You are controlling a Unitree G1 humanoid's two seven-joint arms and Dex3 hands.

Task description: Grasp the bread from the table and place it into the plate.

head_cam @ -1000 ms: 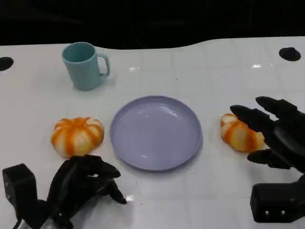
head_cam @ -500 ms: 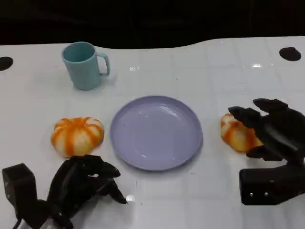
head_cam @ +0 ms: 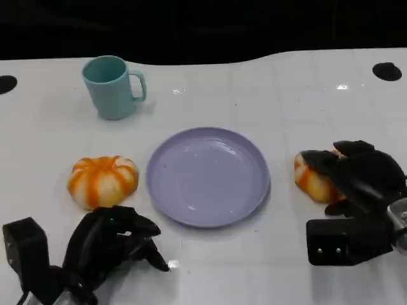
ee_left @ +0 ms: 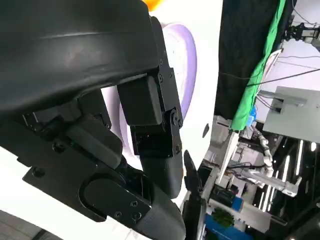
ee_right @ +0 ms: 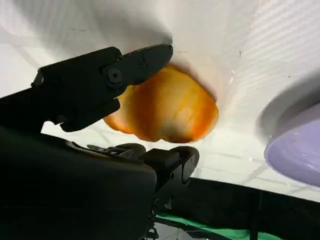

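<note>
The right hand (head_cam: 356, 175) has dropped and drawn in over the striped bread roll (head_cam: 313, 179), just right of the lilac plate (head_cam: 208, 176). Fingers bracket it; the right wrist view shows them apart, not clamped. Nothing plated yet. Left hand (head_cam: 108, 244) curled, idle.

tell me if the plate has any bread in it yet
Empty. The purple plate shows only its bare surface; one bread lies on the table to its left, the other to its right under the right robot hand.
</note>
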